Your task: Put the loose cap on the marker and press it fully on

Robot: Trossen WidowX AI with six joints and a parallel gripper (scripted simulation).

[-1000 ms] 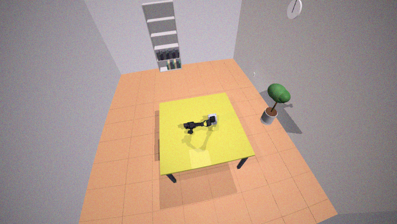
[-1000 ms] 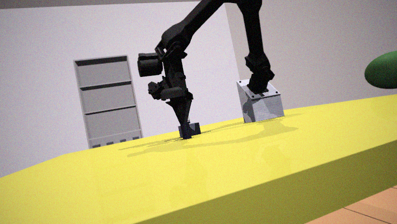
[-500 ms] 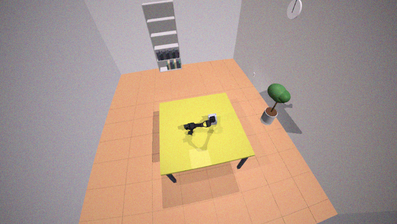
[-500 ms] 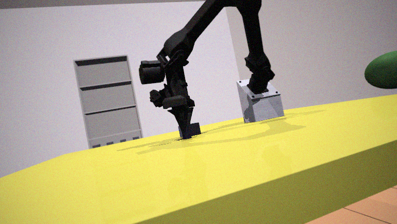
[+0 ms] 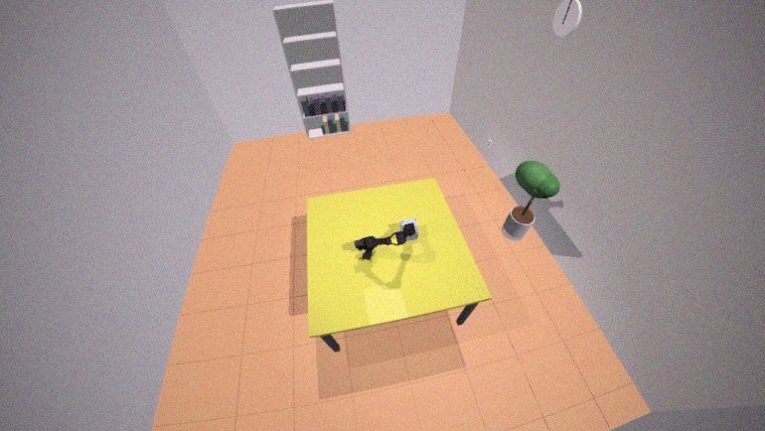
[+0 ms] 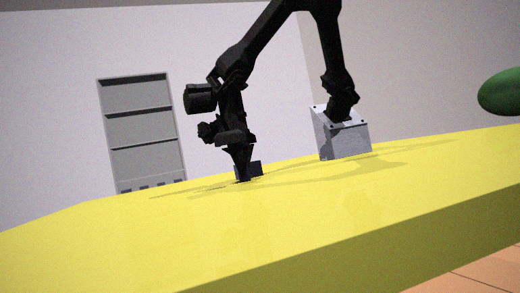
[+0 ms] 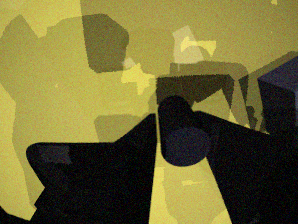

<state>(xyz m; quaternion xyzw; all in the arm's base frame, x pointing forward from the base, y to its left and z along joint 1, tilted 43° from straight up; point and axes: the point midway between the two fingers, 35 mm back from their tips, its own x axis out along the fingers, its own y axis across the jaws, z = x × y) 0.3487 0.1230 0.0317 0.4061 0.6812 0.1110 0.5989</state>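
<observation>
The dark navy cap (image 7: 186, 146) stands upright on the yellow table (image 5: 343, 299) (image 6: 327, 225). My gripper (image 6: 244, 179) (image 7: 174, 117) is down at the table around the cap, one finger on each side. The fingers are part-way open; a thin yellow strip shows between the left finger and the cap, and the right finger lies against or very close to its other side. In the exterior view the finger hides most of the cap. The dark blue holder block (image 6: 256, 168) (image 7: 281, 87) is close by, at the right edge of the wrist view. The marker is hidden behind the gripper.
The arm's base sits on a pale metal box (image 5: 408, 221) (image 6: 351, 141), right of the gripper in the exterior view. A shelf unit (image 5: 316, 64) (image 6: 142, 127) stands against the wall. A potted plant (image 5: 536, 178) (image 6: 504, 95) stands on the floor beyond the table.
</observation>
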